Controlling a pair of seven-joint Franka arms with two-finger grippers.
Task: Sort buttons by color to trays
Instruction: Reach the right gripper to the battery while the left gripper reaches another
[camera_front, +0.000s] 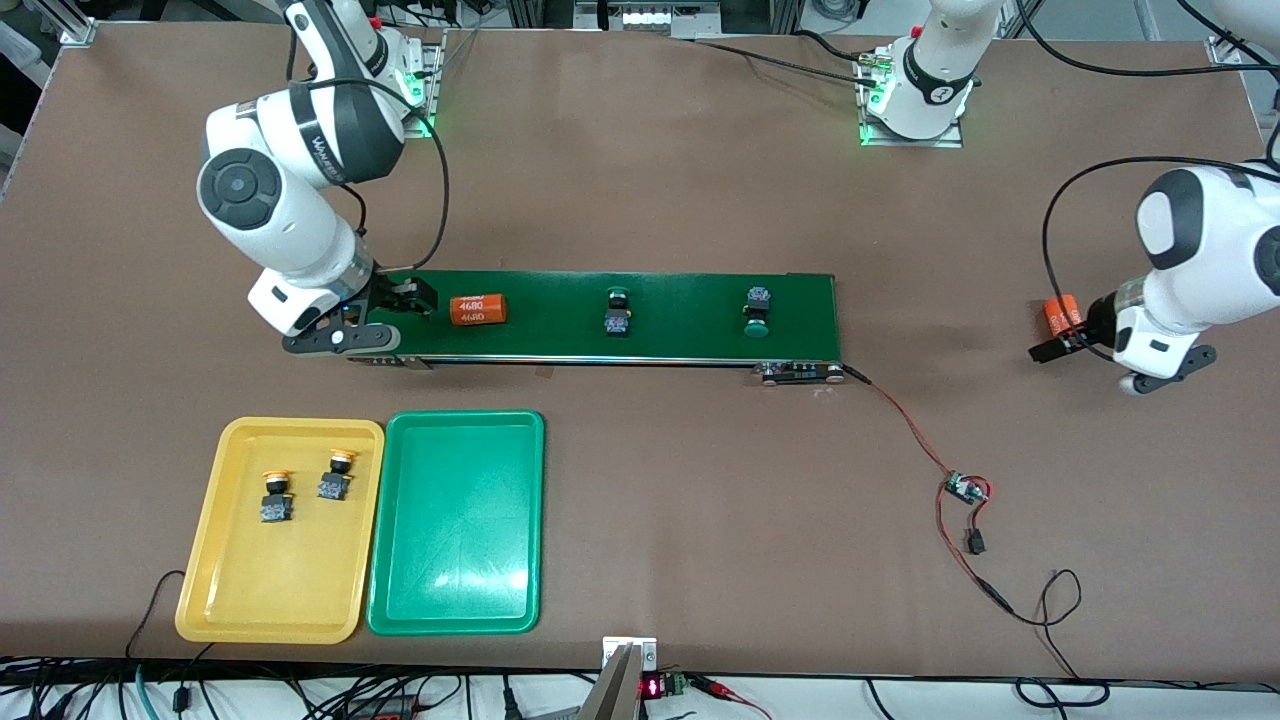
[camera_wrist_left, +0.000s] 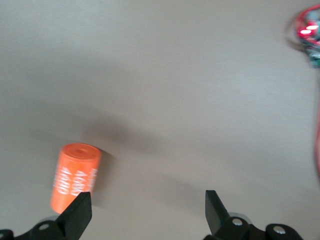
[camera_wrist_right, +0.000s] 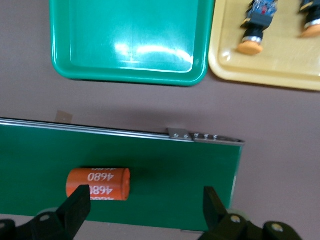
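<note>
Both yellow buttons (camera_front: 305, 487) are lodged in the yellow tray (camera_front: 228, 600); the green tray (camera_front: 455, 600) holds nothing, and two green buttons (camera_front: 617, 310) remain on the conveyor belt (camera_front: 680, 340). The right gripper (camera_front: 408, 297) is held wide open and empty over the belt's end beside an orange cylinder (camera_front: 478, 309), while the left gripper (camera_front: 1062, 338), open and empty, moves over the worktop (camera_front: 640, 200) by another cylinder (camera_front: 1060, 314). A reach along the belt to a green button is judged to be called for next.

Two trays side by side on the brown bench (camera_front: 640, 520), nearer the front camera than the dark-green belt (camera_front: 640, 320). Yellow tray (camera_front: 225, 590) carrying two yellow-capped buttons (camera_front: 276, 496) (camera_front: 336, 476); green tray (camera_front: 455, 600) bare. On the belt: an orange cylinder (camera_front: 478, 309) and two green-capped buttons (camera_front: 617, 312) (camera_front: 757, 310). Right pincer (camera_front: 412, 299) over the belt's end, beside the cylinder, fingers spread. Left pincer (camera_front: 1062, 338) low toward the left arm's end of the bench, at a second orange cylinder (camera_front: 1058, 315). Small circuit board (camera_front: 966, 489) on red wires.
</note>
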